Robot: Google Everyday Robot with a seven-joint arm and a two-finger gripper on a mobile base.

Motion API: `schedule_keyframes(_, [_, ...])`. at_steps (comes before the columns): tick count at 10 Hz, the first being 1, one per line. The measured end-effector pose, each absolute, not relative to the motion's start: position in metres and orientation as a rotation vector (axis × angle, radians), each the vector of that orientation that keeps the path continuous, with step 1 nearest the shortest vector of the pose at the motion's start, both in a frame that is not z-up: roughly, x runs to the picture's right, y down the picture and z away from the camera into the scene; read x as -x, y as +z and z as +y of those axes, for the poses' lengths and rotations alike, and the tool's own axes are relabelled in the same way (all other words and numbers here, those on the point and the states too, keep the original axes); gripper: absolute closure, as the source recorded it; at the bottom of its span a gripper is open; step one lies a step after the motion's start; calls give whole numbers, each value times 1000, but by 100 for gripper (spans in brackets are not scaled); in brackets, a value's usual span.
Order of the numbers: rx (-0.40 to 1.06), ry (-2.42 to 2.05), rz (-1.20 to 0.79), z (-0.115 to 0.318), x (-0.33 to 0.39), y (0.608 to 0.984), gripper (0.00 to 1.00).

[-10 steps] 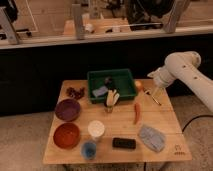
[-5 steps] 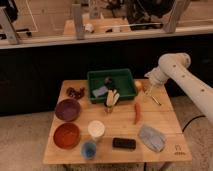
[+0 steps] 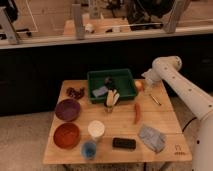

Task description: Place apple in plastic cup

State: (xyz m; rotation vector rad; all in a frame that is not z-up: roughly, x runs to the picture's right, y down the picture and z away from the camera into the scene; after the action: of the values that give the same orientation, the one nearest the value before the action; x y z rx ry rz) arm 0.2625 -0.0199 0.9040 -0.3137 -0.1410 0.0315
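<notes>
One white robot arm [image 3: 185, 91] is arching in from the right over a wooden tabletop [image 3: 161, 118], its gripper [image 3: 145, 83] hovering above the far right part of the tabletop, just beside the apple [image 3: 138, 85]. The fingers are standing spread and released, clasping nothing. The apple, a small orange-yellow fruit, is sitting on the tabletop by the right outer wall of a green bin [image 3: 120, 73] (whether the gripper is touching the fruit cannot be told). The plastic cup [image 3: 89, 149], short, blue and translucent, is standing well apart from the apple at the near edge, left of centre, with a taller white cup [image 3: 96, 129] just behind it. A red-brown bowl [image 3: 66, 135] is sitting to the left of the two cups, and a purple bowl [image 3: 67, 109] is sitting behind that one. A long red-orange chili pepper [image 3: 137, 113] is lying between the apple and the near edge, a crumpled grey cloth [image 3: 152, 138] is lying near the front right corner, and a flat black object [image 3: 124, 143] is lying between the cloth and the plastic cup. A pale yellow item [image 3: 112, 98] is resting at the bin's near rim, and a small dark cluster [image 3: 76, 92] is lying left of the bin.
</notes>
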Motion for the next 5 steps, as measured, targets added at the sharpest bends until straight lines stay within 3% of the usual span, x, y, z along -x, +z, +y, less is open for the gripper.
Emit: schedule_keyframes(5, [287, -18, -166, -19, -273, 940, 20])
